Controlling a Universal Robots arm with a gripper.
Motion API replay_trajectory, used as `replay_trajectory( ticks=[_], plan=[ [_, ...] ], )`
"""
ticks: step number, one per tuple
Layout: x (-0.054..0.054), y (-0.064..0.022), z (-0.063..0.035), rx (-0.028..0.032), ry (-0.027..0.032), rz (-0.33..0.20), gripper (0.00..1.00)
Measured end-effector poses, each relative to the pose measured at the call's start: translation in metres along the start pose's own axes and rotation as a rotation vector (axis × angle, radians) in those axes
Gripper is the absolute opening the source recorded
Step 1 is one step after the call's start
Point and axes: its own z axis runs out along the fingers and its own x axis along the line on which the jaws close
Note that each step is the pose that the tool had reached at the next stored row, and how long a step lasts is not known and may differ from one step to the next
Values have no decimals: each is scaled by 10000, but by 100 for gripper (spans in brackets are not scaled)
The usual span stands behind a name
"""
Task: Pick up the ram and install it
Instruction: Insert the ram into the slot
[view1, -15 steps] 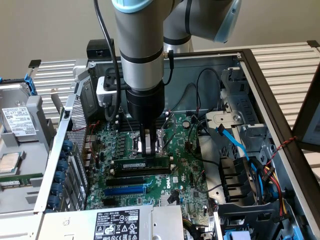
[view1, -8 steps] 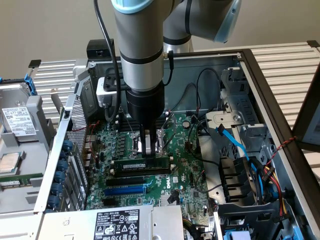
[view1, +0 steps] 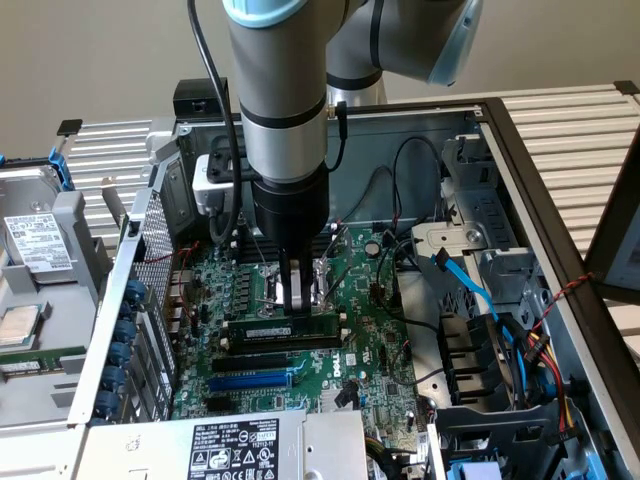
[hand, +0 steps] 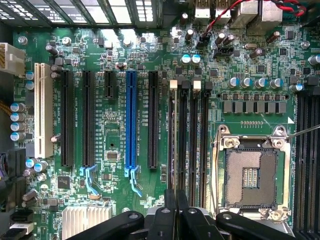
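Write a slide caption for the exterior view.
Gripper holds the ram on edge against the motherboard inside the open computer case.

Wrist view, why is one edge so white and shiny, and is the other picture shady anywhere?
Wrist view: light comes through the vent grille and glares white, while the motherboard is evenly lit and the gripper looks dark. Exterior view: inside the case, around the ram, it's dimmer than the pale slatted surface outside.

silver arm (view1: 275, 60), pale blue caps (view1: 455, 40), black gripper (view1: 293, 300).
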Motion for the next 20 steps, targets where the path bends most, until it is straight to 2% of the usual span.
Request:
replay_trajectory(
  ticks=[10,12,13,20],
  plan=[
    [0,0,0,0,0,0,12],
    [0,0,0,0,-1,0,13],
    [0,0,0,0,-1,-1,20],
    [1,0,-8,-2,3,0,20]
  ],
)
